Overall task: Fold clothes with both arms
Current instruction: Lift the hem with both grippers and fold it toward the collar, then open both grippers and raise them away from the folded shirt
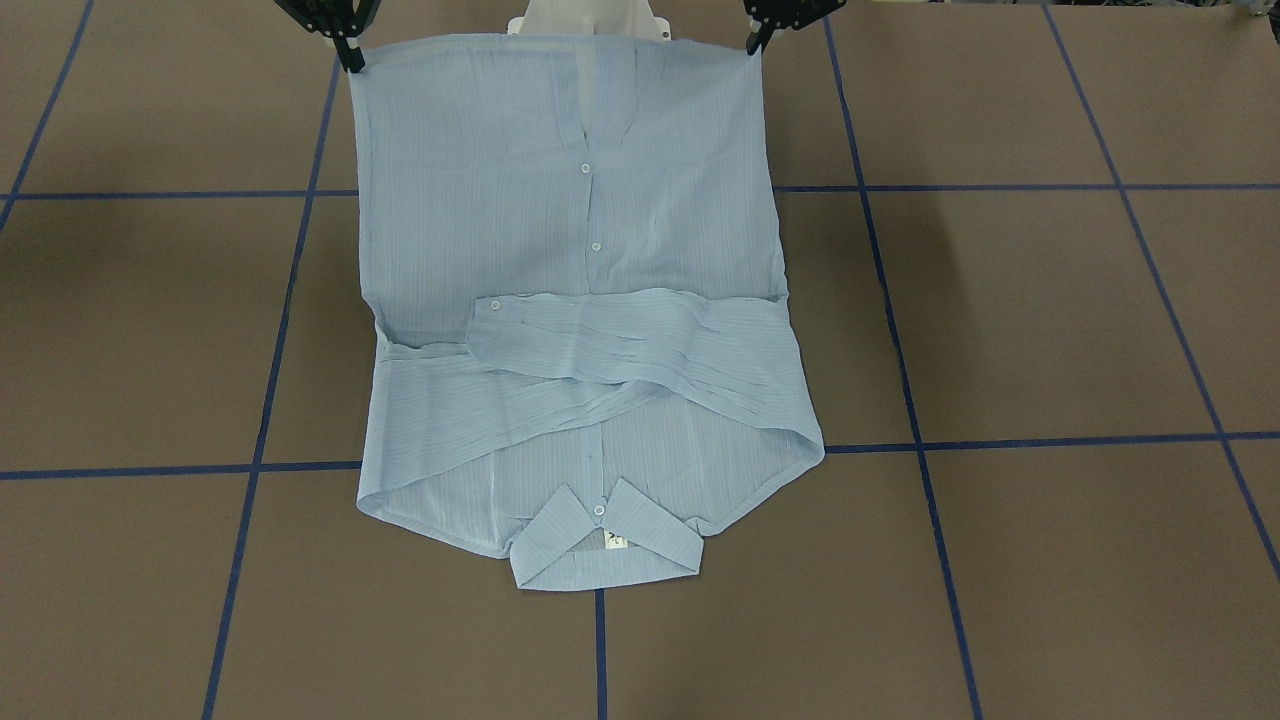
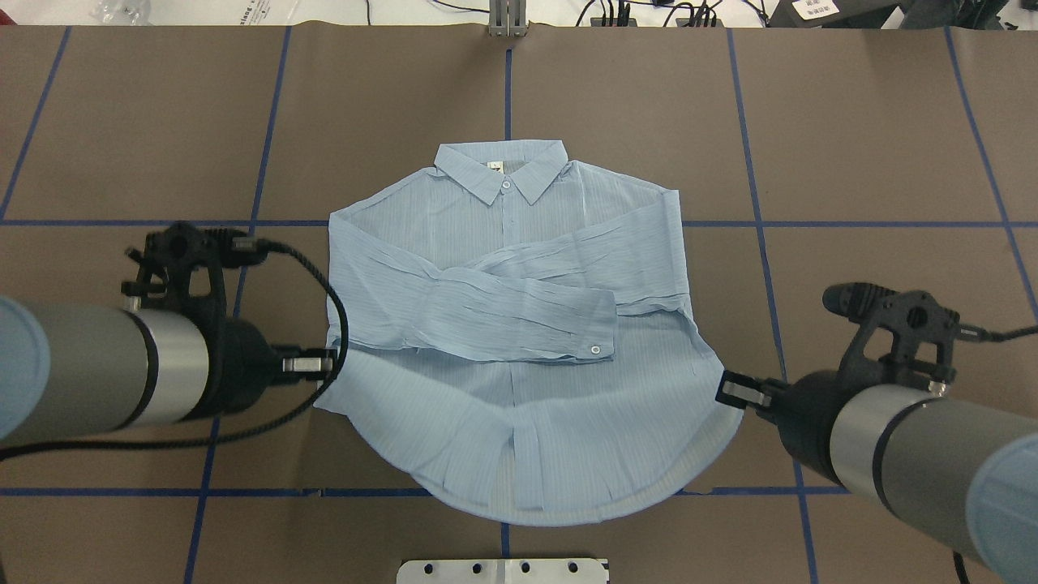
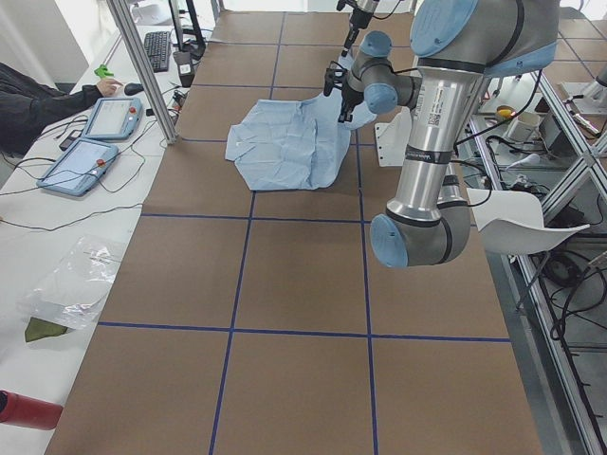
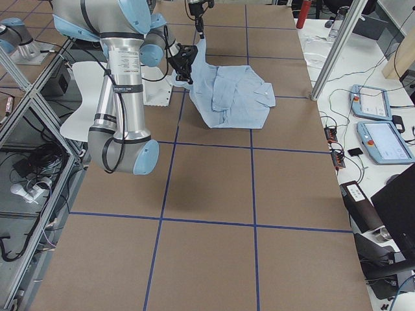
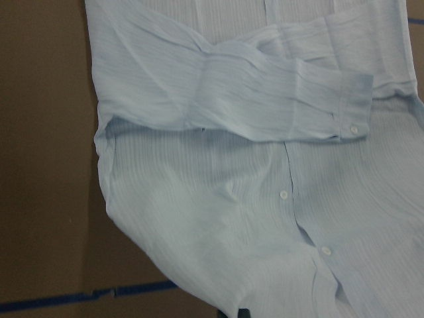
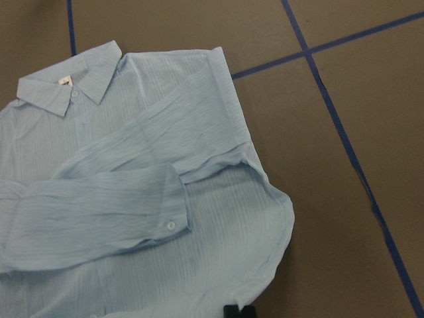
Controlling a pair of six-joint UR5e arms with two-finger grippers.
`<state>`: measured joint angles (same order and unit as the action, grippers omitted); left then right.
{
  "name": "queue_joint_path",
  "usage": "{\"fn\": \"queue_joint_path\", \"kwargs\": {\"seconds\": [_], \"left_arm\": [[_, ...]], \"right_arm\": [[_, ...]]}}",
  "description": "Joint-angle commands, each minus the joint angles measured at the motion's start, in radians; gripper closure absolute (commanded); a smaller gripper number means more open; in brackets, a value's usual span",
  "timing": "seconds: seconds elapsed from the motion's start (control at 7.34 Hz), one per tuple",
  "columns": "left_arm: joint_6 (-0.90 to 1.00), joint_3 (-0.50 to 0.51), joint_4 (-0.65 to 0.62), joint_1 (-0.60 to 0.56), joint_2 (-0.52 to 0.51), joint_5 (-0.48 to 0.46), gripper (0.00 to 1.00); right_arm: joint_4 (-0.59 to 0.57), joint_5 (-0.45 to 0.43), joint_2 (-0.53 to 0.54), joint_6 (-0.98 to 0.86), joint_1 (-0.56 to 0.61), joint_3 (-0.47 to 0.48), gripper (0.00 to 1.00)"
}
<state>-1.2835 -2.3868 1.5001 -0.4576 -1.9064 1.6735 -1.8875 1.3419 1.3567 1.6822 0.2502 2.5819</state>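
The light-blue striped shirt (image 2: 503, 324) lies face up on the brown table, collar (image 2: 503, 166) away from the robot, both sleeves crossed over the chest. Its hem is lifted off the table and stretched between the grippers (image 1: 560, 60). My left gripper (image 2: 324, 365) is shut on the hem corner on that side; it shows at the top right of the front view (image 1: 757, 35). My right gripper (image 2: 730, 391) is shut on the other hem corner (image 1: 345, 50). Both wrist views look down on the shirt (image 5: 232, 199) (image 6: 132, 185); the fingers are almost out of frame.
The white pedestal base (image 2: 503, 570) stands at the table's near edge, behind the lifted hem (image 1: 590, 20). Blue tape lines (image 2: 762, 243) grid the brown table. Tablets (image 3: 90, 152) and cables lie on a side bench beyond the far edge.
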Motion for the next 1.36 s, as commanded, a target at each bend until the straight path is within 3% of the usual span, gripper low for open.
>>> {"fn": "queue_joint_path", "kwargs": {"seconds": [0.0,0.27,0.41,0.55,0.82,0.95,1.23], "left_arm": [[0.132,0.110,0.002,-0.194,-0.092,-0.004,1.00],[0.150,0.309,0.025,-0.242,-0.189,-0.065,1.00],[0.151,0.412,0.079,-0.240,-0.215,-0.107,1.00],[0.151,0.555,0.194,-0.240,-0.239,-0.124,1.00],[0.211,0.842,0.447,-0.239,-0.281,-0.135,1.00],[0.293,0.879,0.515,-0.251,-0.276,-0.135,1.00],[0.316,0.891,0.519,-0.259,-0.258,-0.133,1.00]], "right_arm": [[-0.030,-0.003,-0.193,-0.083,0.171,-0.169,1.00],[0.037,-0.003,-0.287,-0.166,0.279,-0.366,1.00],[0.186,-0.003,-0.286,-0.208,0.316,-0.491,1.00],[0.311,0.016,-0.286,-0.249,0.352,-0.620,1.00],[0.408,0.101,-0.288,-0.330,0.414,-0.773,1.00],[0.479,0.149,-0.288,-0.354,0.447,-0.845,1.00],[0.579,0.177,-0.310,-0.377,0.477,-0.983,1.00]]}}
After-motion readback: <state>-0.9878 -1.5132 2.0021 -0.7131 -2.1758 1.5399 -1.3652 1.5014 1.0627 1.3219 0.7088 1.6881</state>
